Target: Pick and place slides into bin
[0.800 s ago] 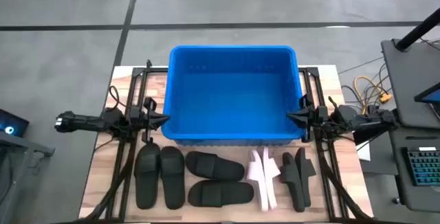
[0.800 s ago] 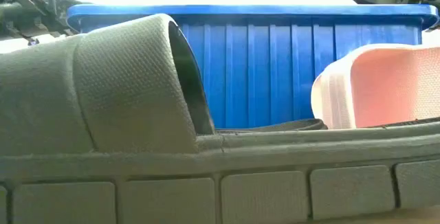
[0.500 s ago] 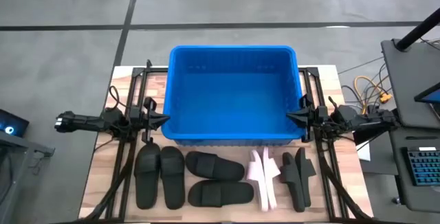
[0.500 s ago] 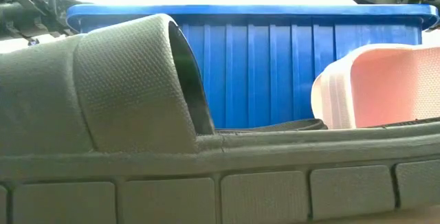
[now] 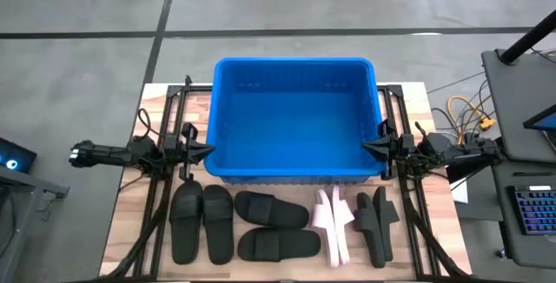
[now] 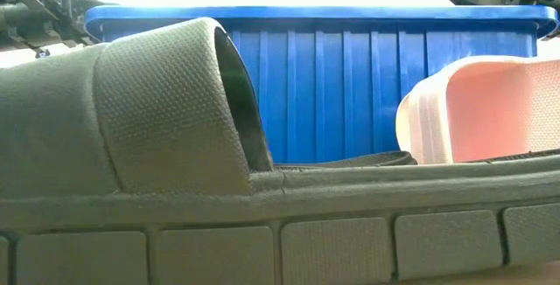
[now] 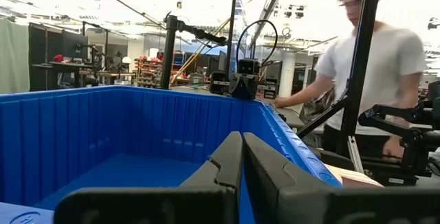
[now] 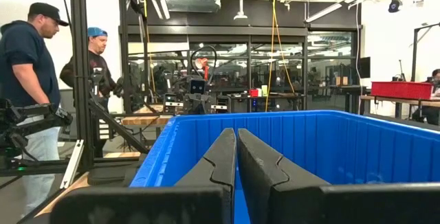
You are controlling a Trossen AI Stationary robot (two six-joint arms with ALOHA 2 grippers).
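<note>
Looking risky here: the slides (image 5: 276, 224) sit packed in a row along the counter's front edge, the blue bin (image 5: 295, 118) is empty, and with both left jaws (image 5: 201, 151) and right jaws (image 5: 372, 148) together beside its walls, one could snag the rim or nudge neighbouring slides

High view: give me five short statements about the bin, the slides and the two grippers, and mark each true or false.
1. The blue bin holds no slides. True.
2. The pale pink slides lie inside the bin. False: they lie on the table in front of it, between black slides.
3. The left gripper holds a black slide. False: its fingers are shut on nothing, beside the bin's left wall.
4. The right gripper sits at the bin's right wall, shut and empty. True.
5. Black slides lie near the table's front edge. True.
</note>
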